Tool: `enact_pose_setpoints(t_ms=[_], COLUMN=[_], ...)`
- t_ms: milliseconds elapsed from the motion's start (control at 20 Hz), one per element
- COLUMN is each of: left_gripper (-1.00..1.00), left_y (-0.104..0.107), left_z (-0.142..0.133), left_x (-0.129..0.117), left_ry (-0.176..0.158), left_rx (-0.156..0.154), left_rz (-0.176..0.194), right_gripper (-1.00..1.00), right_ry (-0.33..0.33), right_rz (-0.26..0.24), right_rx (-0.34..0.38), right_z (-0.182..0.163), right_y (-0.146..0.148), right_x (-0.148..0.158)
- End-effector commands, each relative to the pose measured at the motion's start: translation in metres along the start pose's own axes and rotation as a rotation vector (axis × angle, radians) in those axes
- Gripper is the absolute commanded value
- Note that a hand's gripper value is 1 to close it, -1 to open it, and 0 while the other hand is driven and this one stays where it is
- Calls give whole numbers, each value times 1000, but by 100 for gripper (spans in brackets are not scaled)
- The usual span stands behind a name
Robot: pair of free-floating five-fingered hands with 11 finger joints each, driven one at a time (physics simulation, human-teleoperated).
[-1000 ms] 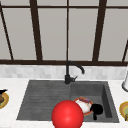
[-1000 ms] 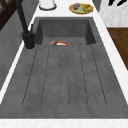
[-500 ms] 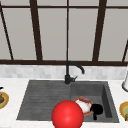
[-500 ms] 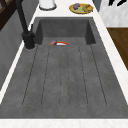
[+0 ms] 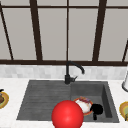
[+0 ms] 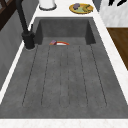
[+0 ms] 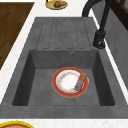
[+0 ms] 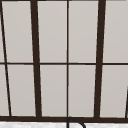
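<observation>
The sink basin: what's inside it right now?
A red-rimmed white plate lies flat on the basin floor, with a small colourful packet resting on its right side. What lies under the plate is covered.

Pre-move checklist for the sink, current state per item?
1. Plate flat on the basin floor: ok.
2. Plate top free: not ok, a small bar lies on its right side.
3. Faucet dry: ok, no water seen.
4. Front view of the plate unblocked: not ok, a red ball covers its left edge.
5. Right hand grip: cannot tell; it is a dark shape by the plate's right edge in the front view.
6. Left hand pose at the left counter plate: cannot tell.
</observation>
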Motion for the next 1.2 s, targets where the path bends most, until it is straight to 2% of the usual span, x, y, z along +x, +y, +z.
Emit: enact_pose_setpoints(t_ms=[0,150,250,350,550,700,850,950,1000,1050,1100,1150], left_gripper=[-100,-100,-100,-100,-100,-100,-100,-100,100,100,100,100], left_y=[-11,-21,-22,-24,-26,-27,-30,-34,-37,-35,-38,-41], left_z=[-2,2,2,-1,1,1,3,6,7,9,8,5], left_x=[9,3,2,-1,-8,-13,-20,-30,-34,-35,-36,-37], left_ry=[-63,-91,-102,-96,-77,-74,-51,-31,-32,-44,-41,-31], left_rx=[-43,-62,-65,-69,-72,-69,-70,-53,-57,-85,-90,-110], left_rz=[-24,-36,-29,-25,23,26,45,64,62,84,76,38], right_gripper=[0,0,0,0,0,0,0,0,0,0,0,0], right_ry=[0,0,0,0,0,0,0,0,0,0,0,0], right_rz=[0,0,0,0,0,0,0,0,0,0,0,0], right_rx=[0,0,0,0,0,0,0,0,0,0,0,0], right_z=[0,0,0,0,0,0,0,0,0,0,0,0], right_y=[0,0,0,0,0,0,0,0,0,0,0,0], right_x=[0,0,0,0,0,0,0,0,0,0,0,0])
